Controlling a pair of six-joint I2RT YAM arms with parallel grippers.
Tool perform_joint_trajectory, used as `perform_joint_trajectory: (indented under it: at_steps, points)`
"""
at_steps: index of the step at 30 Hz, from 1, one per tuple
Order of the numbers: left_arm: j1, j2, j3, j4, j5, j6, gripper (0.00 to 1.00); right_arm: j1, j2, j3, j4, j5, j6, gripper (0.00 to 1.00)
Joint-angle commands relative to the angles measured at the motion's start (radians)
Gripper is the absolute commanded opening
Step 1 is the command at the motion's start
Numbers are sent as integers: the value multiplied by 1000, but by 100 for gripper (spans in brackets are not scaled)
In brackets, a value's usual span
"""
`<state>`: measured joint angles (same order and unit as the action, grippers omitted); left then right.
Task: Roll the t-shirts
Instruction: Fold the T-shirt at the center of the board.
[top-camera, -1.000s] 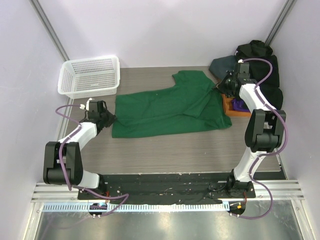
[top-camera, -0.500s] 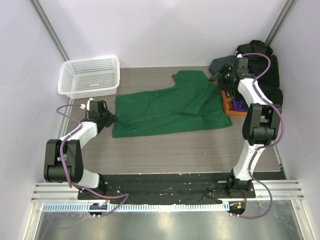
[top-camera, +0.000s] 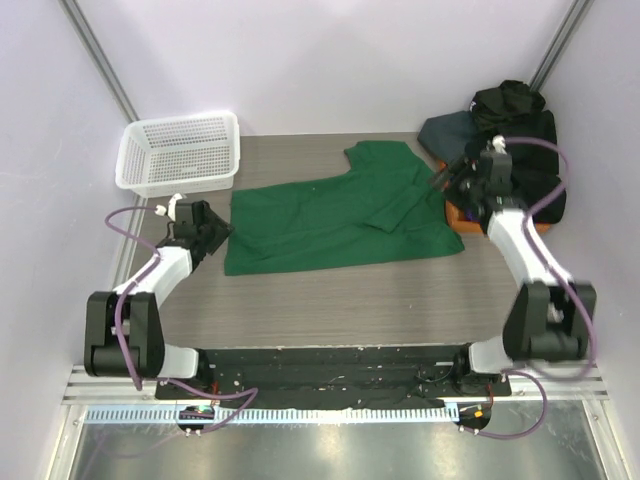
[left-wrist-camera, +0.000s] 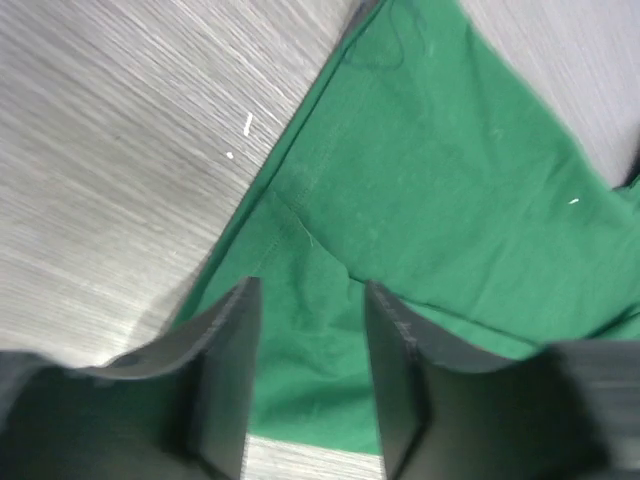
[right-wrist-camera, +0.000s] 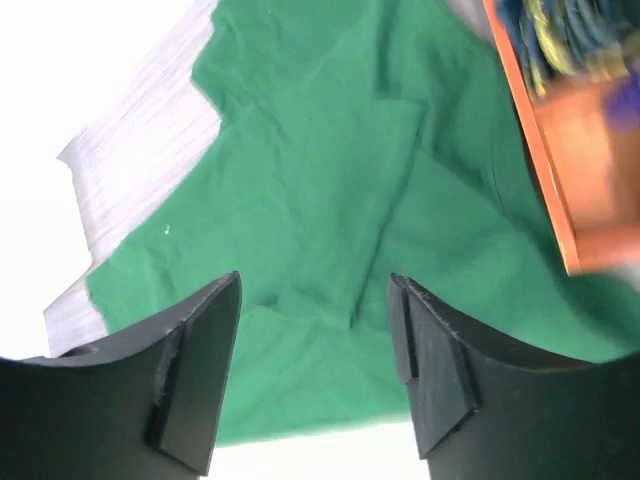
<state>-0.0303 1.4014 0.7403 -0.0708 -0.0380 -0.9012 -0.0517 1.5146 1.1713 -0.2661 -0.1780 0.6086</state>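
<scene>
Seeing soft, matt cloth in the dark green t-shirt (top-camera: 340, 215), creasing in low folds, with a stitched hem. Reading the counter (top-camera: 330, 295) as matt grey board with a fine wood-like grain. Finding white plastic mesh, faintly glossy, in the basket (top-camera: 130, 170) at the far left corner. Noting smooth orange plastic in the tray (top-camera: 458, 211) by the right edge, and a pile of dark matt cloth (top-camera: 515, 105) in the far right corner. Taking the left claw (left-wrist-camera: 308, 290) and right claw (right-wrist-camera: 315, 285) for matt black plastic. Catching a brushed metal strip (top-camera: 320, 450), shining along the near edge.
</scene>
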Motion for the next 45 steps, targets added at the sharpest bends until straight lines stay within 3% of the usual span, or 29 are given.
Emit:
perform_joint_trajectory:
  at_steps: [1, 4, 8, 16, 24, 35, 39, 41, 42, 45]
  points:
    - [6, -128, -4, -37, -95, 28, 52, 12, -316, -313, 211, 100, 92, 67]
    - [6, -191, -25, -66, -88, 21, 54, 13, -390, -403, 203, 104, 100, 65]
    - [6, -263, -116, -109, -48, -40, 49, 13, -456, -516, 168, 123, 123, 61]
    - [4, -424, -306, -116, -13, -136, 47, 12, -587, -743, 252, 264, 207, 53]
    - [4, -492, -372, -109, -25, -154, 45, 9, -378, -786, 421, 290, 287, 49]
    - [4, -415, -384, -61, 9, -182, 44, 1, -200, -745, 538, 420, 388, 48]
    - [4, -412, -392, -69, -11, -211, 36, 3, -154, -730, 535, 442, 387, 37]
    - [4, -410, -397, -70, -17, -228, 35, 3, -130, -725, 548, 434, 364, 18]
    - [4, -409, -398, -72, -17, -228, 36, 3, -123, -719, 548, 408, 346, 2]
    - [6, -406, -401, -73, -16, -229, 37, 7, -132, -702, 522, 400, 329, 1]
